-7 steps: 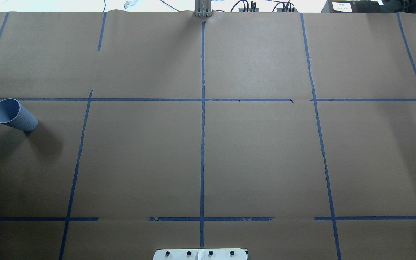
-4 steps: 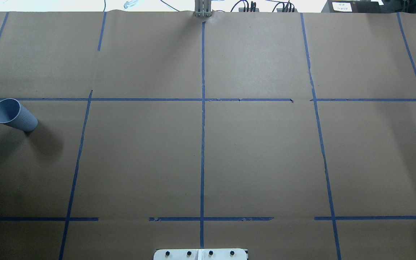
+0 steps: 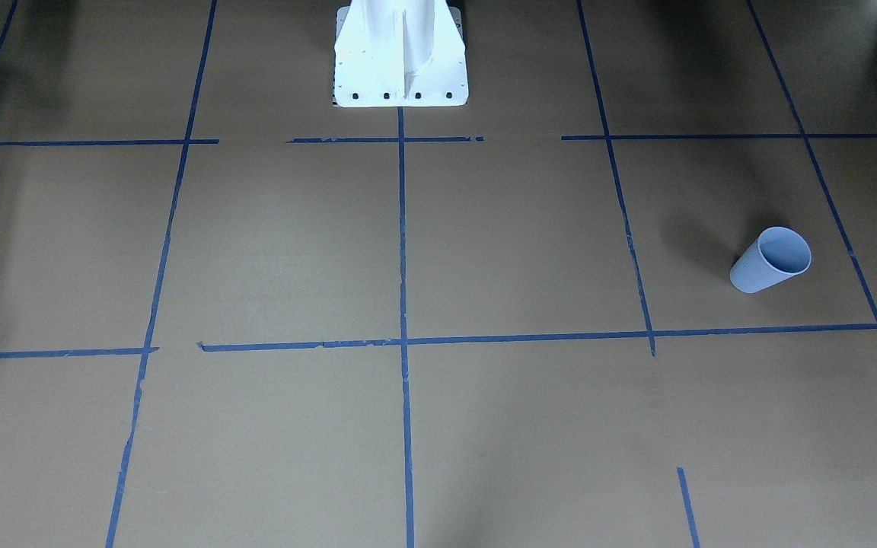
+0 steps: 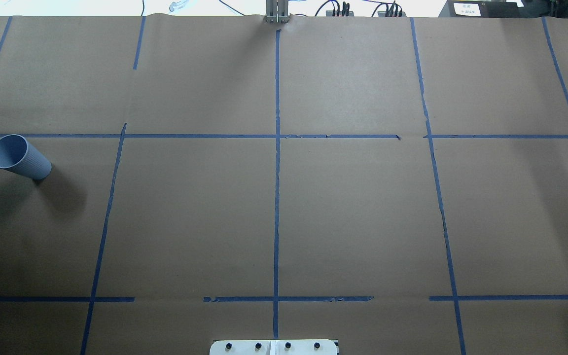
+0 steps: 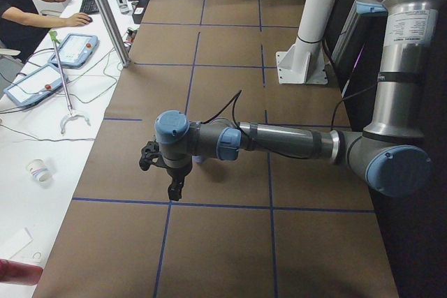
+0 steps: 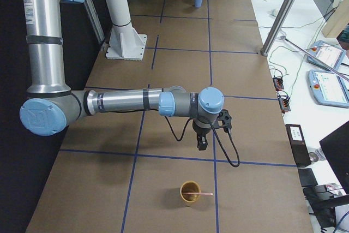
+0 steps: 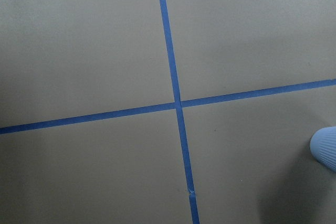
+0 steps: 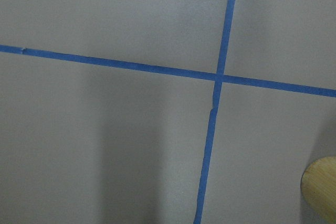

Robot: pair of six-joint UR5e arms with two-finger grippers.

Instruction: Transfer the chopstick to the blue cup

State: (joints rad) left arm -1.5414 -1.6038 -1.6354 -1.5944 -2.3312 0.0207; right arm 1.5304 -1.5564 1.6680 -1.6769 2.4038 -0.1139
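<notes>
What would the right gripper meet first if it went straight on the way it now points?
The right gripper points straight down, so it would likely meet the brown table paper first, near a blue tape line. The tan cup with the chopstick stands apart from that path, though depth is unclear.

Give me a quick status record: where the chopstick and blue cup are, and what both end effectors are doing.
chopstick: in a tan cup, one end sticking out over its rim
tan cup location: table end on the robot's right
blue cup: upright, robot's left side, no chopstick inside
left end effector: above the table near the blue cup; open or shut unclear
right end effector: above the table, short of the tan cup; open or shut unclear
progress: chopstick not yet picked up
</notes>
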